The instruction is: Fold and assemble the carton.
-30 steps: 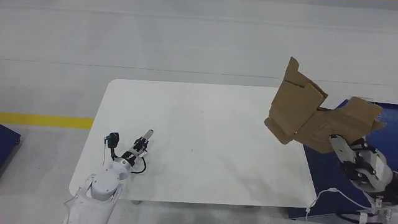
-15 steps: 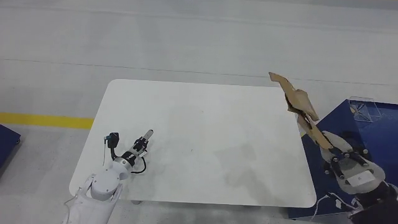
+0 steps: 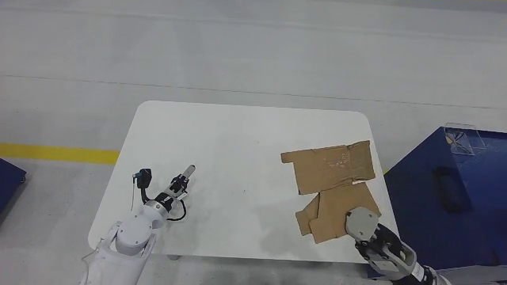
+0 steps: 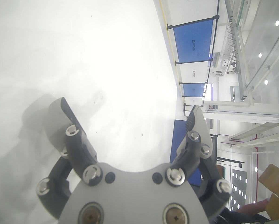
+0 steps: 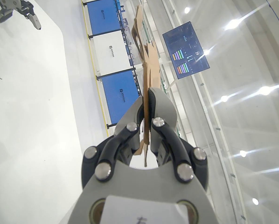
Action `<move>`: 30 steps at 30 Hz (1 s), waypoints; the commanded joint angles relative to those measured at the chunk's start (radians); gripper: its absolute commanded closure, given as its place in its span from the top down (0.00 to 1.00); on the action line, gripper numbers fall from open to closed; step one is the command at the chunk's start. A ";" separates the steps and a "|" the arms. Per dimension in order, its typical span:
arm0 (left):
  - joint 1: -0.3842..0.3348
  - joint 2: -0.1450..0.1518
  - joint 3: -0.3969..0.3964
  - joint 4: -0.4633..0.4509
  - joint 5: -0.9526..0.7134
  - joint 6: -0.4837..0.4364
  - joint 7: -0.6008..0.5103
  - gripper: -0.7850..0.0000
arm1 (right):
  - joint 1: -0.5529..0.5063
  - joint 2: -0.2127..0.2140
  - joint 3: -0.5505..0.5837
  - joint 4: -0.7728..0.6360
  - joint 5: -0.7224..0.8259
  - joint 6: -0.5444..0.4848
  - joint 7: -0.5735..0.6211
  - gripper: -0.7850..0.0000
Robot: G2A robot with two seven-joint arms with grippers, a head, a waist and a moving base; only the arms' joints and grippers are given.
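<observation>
Swung down from beside the right edge, the flattened cardboard carton (image 3: 331, 186) now spreads flat over the right part of the white surface (image 3: 222, 142), near its front edge. The right claw (image 5: 146, 96) is clamped on the carton's near edge, by the front right corner. The left claw (image 4: 129, 103) hangs over the front left part of the surface, fingers apart, holding nothing.

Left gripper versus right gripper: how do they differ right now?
The left gripper is open and empty; the right gripper is shut on the carton's edge. The left gripper sits over the table's near-left area, the right gripper at its near-right edge. Both share the same two-finger build.
</observation>
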 commanded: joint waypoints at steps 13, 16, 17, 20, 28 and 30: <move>0.000 0.000 0.000 0.000 0.000 0.000 0.000 1.00 | 0.135 0.049 0.260 0.102 1.077 -0.912 0.002 0.00; 0.000 0.000 0.000 0.000 0.000 0.000 0.000 1.00 | 0.177 0.071 0.244 0.159 1.274 -1.022 0.134 0.00; 0.000 0.000 0.000 0.000 0.000 0.000 0.000 1.00 | 0.185 0.083 0.209 0.178 1.346 -1.022 0.181 0.00; 0.000 0.000 0.000 0.000 0.000 0.000 0.000 1.00 | 0.204 0.124 0.086 0.227 1.566 -1.022 0.337 0.00; 0.000 0.000 0.000 0.000 0.000 0.000 0.000 1.00 | 0.351 0.267 -0.237 0.417 2.417 -1.022 1.014 0.00; 0.000 0.000 0.000 0.000 0.000 0.000 0.000 1.00 | 0.391 0.287 -0.281 0.460 2.601 -1.022 1.174 0.00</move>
